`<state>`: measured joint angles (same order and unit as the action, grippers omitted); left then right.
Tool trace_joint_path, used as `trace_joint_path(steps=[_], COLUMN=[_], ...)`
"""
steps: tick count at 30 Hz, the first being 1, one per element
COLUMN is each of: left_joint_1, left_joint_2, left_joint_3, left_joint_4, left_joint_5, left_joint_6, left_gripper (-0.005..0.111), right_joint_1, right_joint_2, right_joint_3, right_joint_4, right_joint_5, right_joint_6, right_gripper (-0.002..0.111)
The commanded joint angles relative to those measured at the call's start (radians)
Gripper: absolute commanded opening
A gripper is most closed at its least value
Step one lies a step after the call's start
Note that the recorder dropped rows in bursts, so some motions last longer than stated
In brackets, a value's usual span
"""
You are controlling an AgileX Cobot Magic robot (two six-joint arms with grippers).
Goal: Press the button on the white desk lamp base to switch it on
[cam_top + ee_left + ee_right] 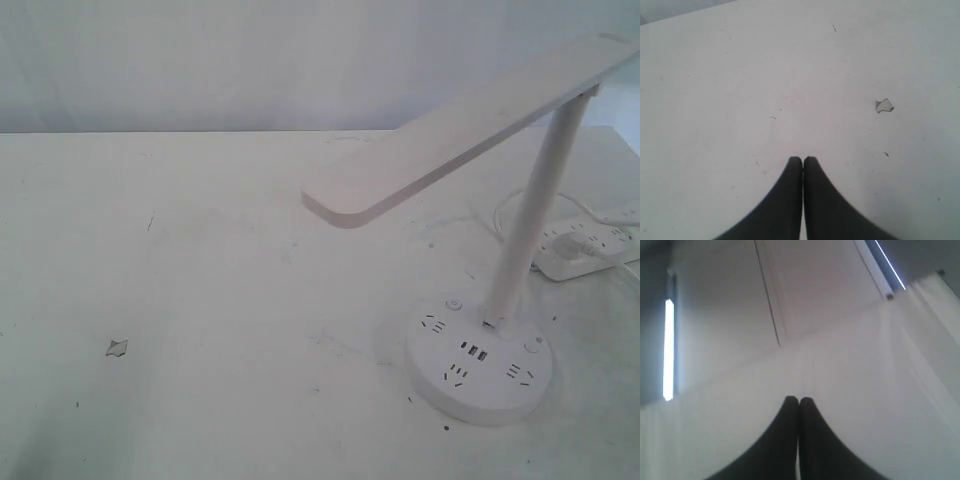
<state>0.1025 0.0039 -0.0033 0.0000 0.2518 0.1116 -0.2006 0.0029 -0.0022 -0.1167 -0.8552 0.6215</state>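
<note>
- White power strip [610, 240] lies near the white desk lamp base [480, 365]
- Small chip [117, 347] sits well apart from both
- Left gripper [803, 160] and right gripper [799, 400] are both pinched together, empty

The left hand [802, 161] and the right hand [799, 400] are each closed, tips touching.

Desk lamps: one, the white desk lamp [470, 125]
Lamp bases: one, the white desk lamp base [490, 402]
Round buttons [533, 348]: two, both on the base
USB ports [474, 353]: three, in one row
Socket groups [457, 375]: three showing
Power strips: one power strip [590, 262] — with one plug [572, 243] in it
Chips: one chip [117, 347] in the tabletop [250, 300]
Grippers: two — left gripper [802, 160], right gripper [798, 400], two dark fingers each
</note>
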Motion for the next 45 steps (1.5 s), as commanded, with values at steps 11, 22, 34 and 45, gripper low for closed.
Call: trace_joint_path(steps=[11, 22, 34, 45], left_joint_1=[-0.009, -0.009, -0.009, -0.009], left_joint_2=[-0.004, -0.004, -0.004, -0.004], left_joint_3=[0.003, 0.003, 0.003, 0.003], left_joint_4=[-0.006, -0.006, -0.006, -0.006], left_joint_5=[0.001, 0.001, 0.001, 0.001], left_joint_6=[-0.003, -0.003, -0.003, -0.003], left_gripper=[0.000, 0.000, 0.000, 0.000], right_joint_1=[0.001, 0.001, 0.001, 0.002], right_joint_2=[0.033, 0.304, 0.484, 0.581], right_joint_3=[-0.285, -0.526, -0.534, -0.470], right_joint_4=[0.013, -0.882, -1.582, -1.628], right_joint_5=[-0.139, -0.184, -0.304, -0.296], right_joint_6=[0.167, 0.516, 0.672, 0.718], right_gripper=[0.000, 0.000, 0.000, 0.000])
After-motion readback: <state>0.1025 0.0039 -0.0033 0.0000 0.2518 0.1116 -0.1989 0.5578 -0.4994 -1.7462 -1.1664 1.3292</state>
